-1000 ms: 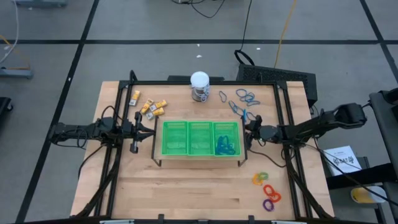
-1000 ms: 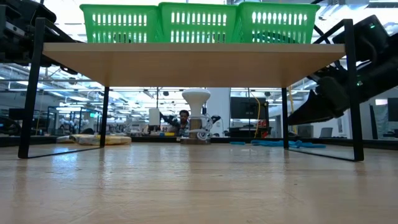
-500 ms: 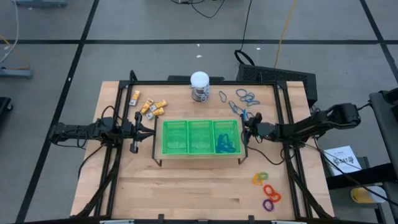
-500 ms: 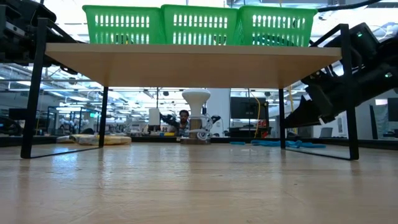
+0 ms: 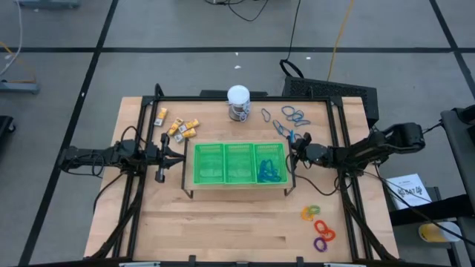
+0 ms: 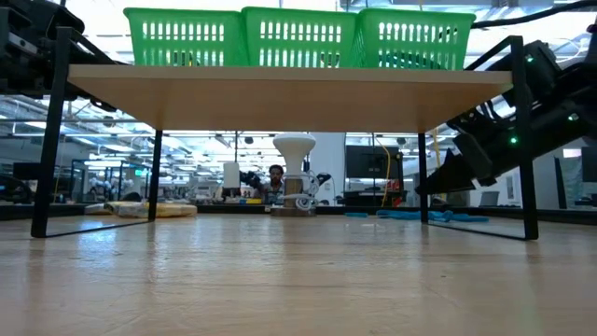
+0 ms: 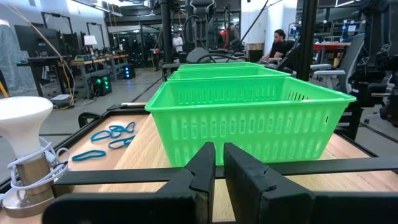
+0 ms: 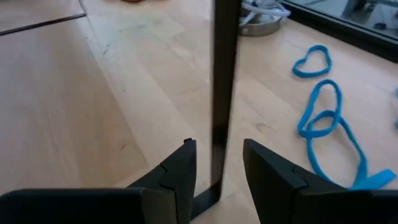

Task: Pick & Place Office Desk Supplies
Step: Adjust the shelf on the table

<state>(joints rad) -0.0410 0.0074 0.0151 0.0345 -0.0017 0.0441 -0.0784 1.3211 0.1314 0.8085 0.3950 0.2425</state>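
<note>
Presently, step in hand: right end effector [image 5: 293, 152], fingers parted and empty, sits just beside the tray [image 5: 240, 164], facing the blue loops [image 5: 297, 114].
Next move: likely close on the stand leg [image 8: 222, 93].
Left end effector [image 5: 172, 154]: closed, idle beside the tray.
View difference: high view alone shows red [image 5: 318, 226] and purple rings.

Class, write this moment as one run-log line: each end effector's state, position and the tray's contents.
left end effector: shut, beside green tray | right end effector: open, empty, near blue loops | tray: blue loops in right compartment
</note>
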